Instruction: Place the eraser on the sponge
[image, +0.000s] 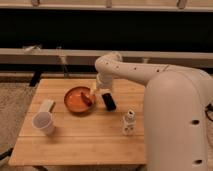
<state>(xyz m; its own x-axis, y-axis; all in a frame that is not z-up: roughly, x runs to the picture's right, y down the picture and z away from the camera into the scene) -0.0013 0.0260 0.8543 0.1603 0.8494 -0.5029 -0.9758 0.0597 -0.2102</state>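
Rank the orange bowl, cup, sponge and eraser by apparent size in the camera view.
1. orange bowl
2. cup
3. sponge and eraser: too alike to rank.
The gripper hangs above the bowl's right rim, beside the eraser.

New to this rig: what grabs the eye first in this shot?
The bulky white robot arm fills the picture's right side, its open gripper hanging just above the black eraser beside the orange bowl in the middle of the wooden table. Toward the picture's left sit the pale sponge and a translucent cup.
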